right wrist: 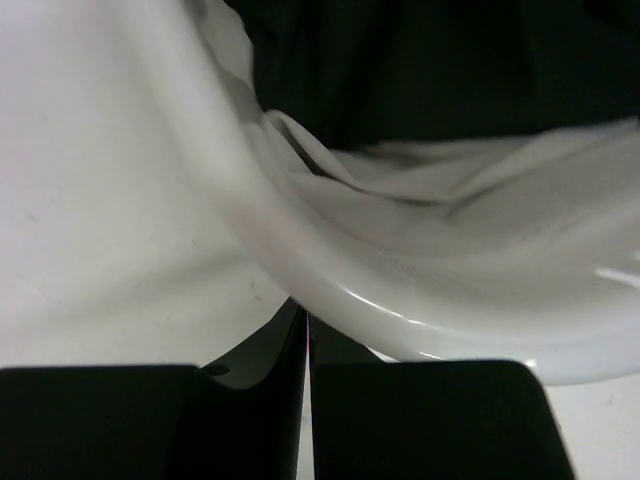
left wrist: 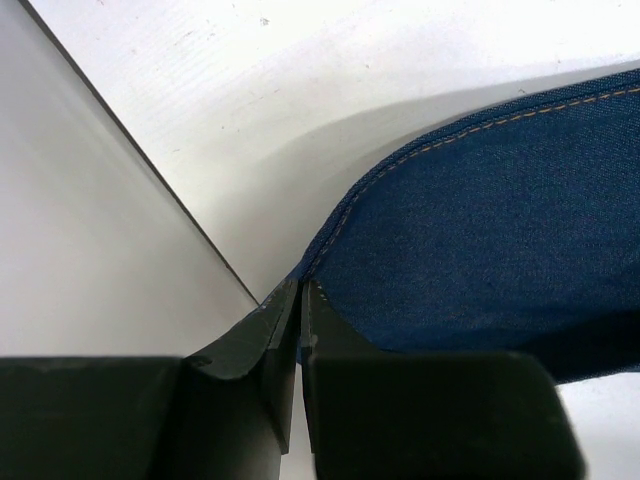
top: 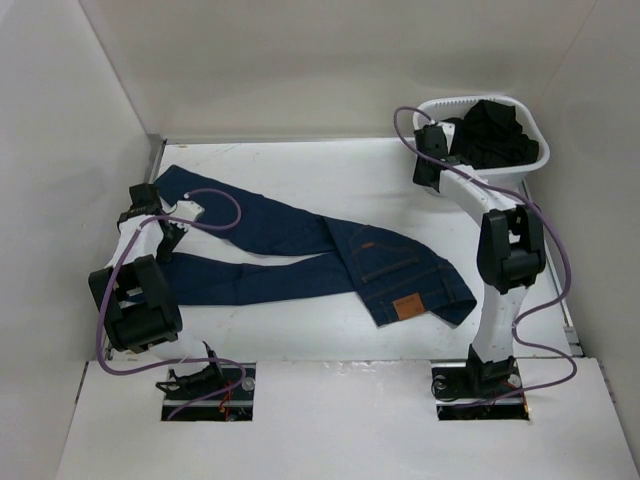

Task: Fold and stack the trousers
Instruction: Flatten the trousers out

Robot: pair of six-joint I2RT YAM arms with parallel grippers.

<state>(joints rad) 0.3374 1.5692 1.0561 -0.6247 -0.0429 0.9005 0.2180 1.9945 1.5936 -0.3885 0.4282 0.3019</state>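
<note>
The trousers (top: 330, 255) are dark navy denim, spread flat across the table. Their waist and brown patch (top: 405, 305) are at the right, and both legs run out to the left. My left gripper (top: 168, 232) is at the leg ends by the left wall. In the left wrist view it (left wrist: 300, 292) is shut on the stitched hem edge of one leg (left wrist: 480, 230). My right gripper (top: 436, 150) is at the back right, shut and empty. Its fingertips (right wrist: 305, 315) are against the rim of a white basket (right wrist: 450, 300).
The white basket (top: 530, 160) at the back right corner holds dark clothes (top: 495, 130), also seen in the right wrist view (right wrist: 420, 70). White walls close in the left, back and right sides. The left wall (left wrist: 90, 220) is close beside my left gripper.
</note>
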